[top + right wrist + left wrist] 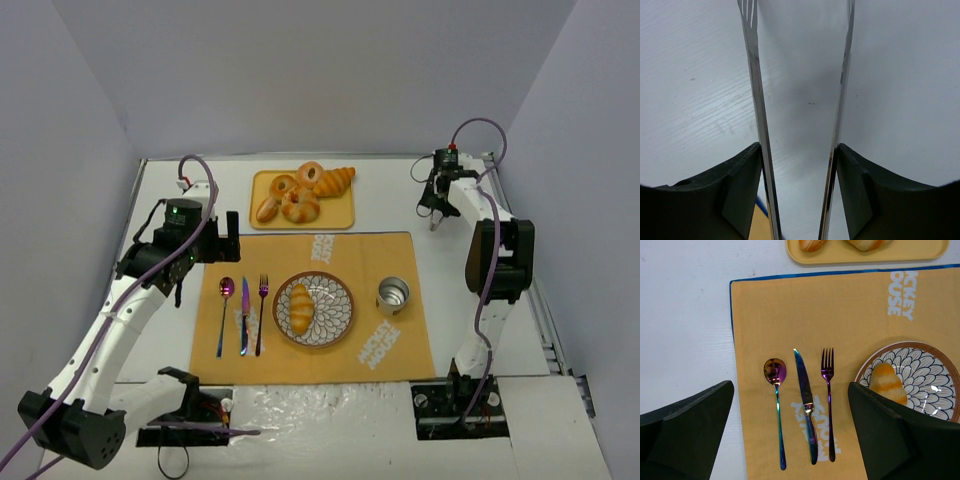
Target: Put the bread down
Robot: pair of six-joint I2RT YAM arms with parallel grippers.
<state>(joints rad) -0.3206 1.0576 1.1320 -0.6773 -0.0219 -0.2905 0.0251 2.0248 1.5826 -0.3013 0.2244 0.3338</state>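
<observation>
The bread, a small golden ridged roll, lies on the left half of the patterned plate in the middle of the orange placemat. In the left wrist view the bread shows on the plate, partly behind my right-hand finger. My left gripper is open and empty, hovering over the mat's left part above the cutlery. My right gripper is at the far right over bare table, away from the bread. It is shut on metal tongs, whose blades stand apart with nothing between them.
A yellow tray at the back holds ring pastries and a larger orange croissant. A spoon, a knife and a fork lie left of the plate. A metal cup stands to its right.
</observation>
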